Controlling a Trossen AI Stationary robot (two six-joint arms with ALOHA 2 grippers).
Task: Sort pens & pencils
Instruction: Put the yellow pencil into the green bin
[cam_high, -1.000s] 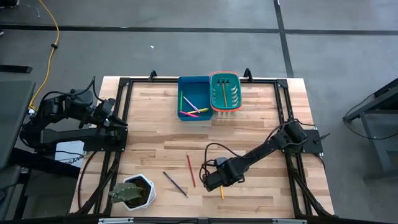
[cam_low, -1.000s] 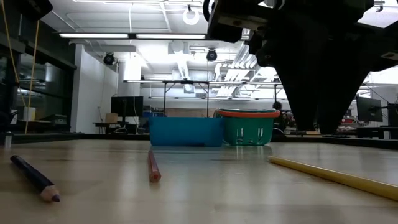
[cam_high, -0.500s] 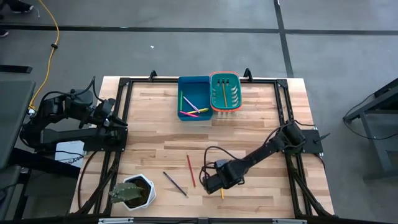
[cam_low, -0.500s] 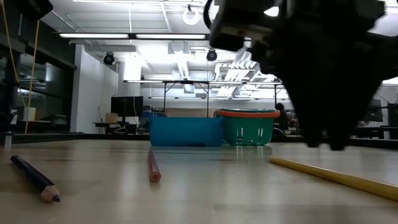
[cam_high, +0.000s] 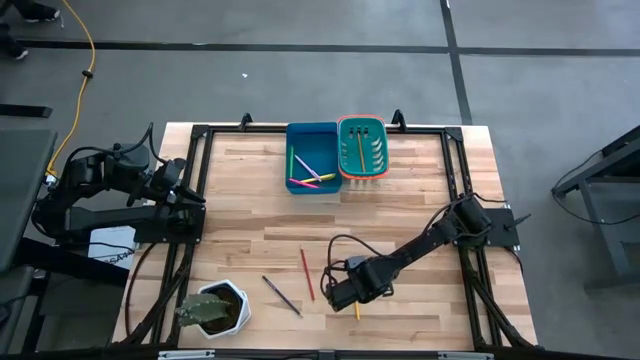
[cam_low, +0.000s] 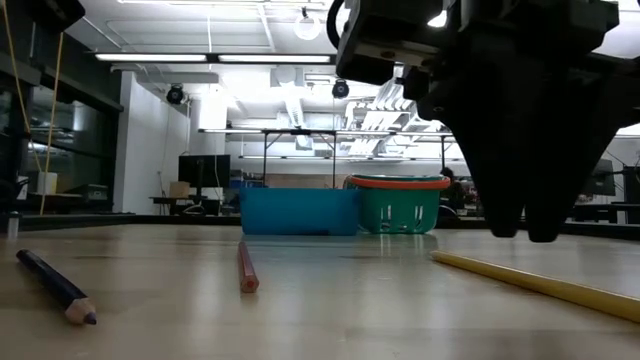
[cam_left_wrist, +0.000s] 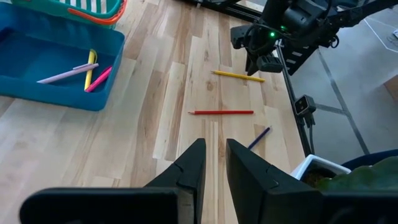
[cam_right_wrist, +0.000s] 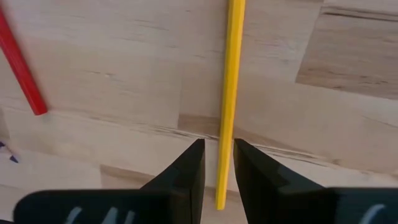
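On the wooden tabletop (cam_high: 400, 200), the right pincer (cam_right_wrist: 218, 163) hangs low over a yellow pencil (cam_right_wrist: 229, 93), fingers slightly apart astride it, not yet gripping. A red pencil (cam_high: 307, 274) and a dark purple pencil (cam_high: 281, 295) lie nearby. At the far edge, the blue bin (cam_high: 312, 158) holds pink, yellow and green pens; the green basket (cam_high: 362, 147) holds one yellow stick. The left pincer (cam_left_wrist: 211, 165), fingers slightly apart and holding nothing, waits at the tabletop's left edge.

pencils on table (cam_high: 307, 274): 3 | bins (cam_high: 311, 158): 2 | plant pot (cam_high: 213, 309): 1
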